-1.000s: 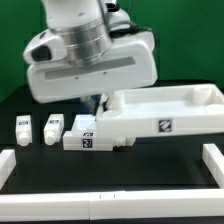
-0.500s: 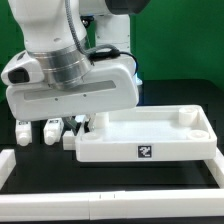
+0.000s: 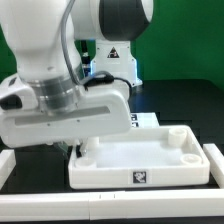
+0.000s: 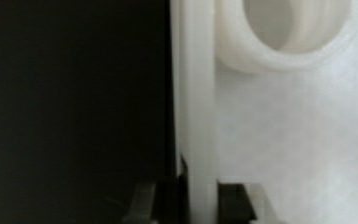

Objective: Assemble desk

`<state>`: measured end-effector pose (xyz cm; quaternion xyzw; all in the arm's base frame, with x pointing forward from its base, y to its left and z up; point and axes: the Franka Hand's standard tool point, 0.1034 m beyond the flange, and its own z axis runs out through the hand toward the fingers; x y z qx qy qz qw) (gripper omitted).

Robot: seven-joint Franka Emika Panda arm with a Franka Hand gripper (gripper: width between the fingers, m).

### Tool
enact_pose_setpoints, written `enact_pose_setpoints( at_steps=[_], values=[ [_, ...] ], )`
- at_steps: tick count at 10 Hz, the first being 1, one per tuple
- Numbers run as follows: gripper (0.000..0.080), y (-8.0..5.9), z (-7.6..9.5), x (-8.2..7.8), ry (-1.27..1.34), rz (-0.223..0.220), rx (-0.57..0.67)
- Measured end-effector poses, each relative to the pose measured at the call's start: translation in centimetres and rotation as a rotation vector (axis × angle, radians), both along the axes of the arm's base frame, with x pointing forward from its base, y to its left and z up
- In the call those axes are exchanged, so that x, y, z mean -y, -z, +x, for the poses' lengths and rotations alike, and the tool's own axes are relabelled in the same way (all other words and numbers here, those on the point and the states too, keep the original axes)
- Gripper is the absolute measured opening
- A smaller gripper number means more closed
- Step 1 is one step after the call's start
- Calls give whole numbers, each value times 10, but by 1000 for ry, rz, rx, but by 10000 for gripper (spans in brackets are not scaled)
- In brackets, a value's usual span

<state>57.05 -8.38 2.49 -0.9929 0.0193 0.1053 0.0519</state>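
Note:
The white desk tabletop [image 3: 140, 160] lies with its rimmed side up, a square tag on its front wall, low over the black table in the exterior view. In the wrist view my gripper [image 4: 195, 192] is shut on the tabletop's thin rim wall [image 4: 197, 90], one dark finger [image 4: 240, 202] on each side. A round leg socket [image 4: 311, 35] shows inside the slab. In the exterior view the arm's bulky wrist [image 3: 65, 105] hides only part of the gripper and of the end of the tabletop on the exterior view's left. The block legs are hidden behind the arm.
White rails border the work area: one along the front [image 3: 110, 207], one at the exterior view's left [image 3: 5, 163], one at the right [image 3: 214, 160] close to the tabletop's end. A tagged white piece [image 3: 142, 121] lies behind the tabletop.
The arm has swung down and toward the exterior view's left and front with the tabletop in its grip. The tabletop now sits lower and nearer the front rail. The legs are now covered.

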Motion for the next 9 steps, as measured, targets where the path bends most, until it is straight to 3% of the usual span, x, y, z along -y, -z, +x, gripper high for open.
enact_pose_setpoints(
  at_steps=[2,4,9],
  values=[
    [54,13,5,-15,24,-20,12],
    [54,13,12,-15,29,-55,28],
    [54,13,19,-15,22,-97,45]
  ],
)
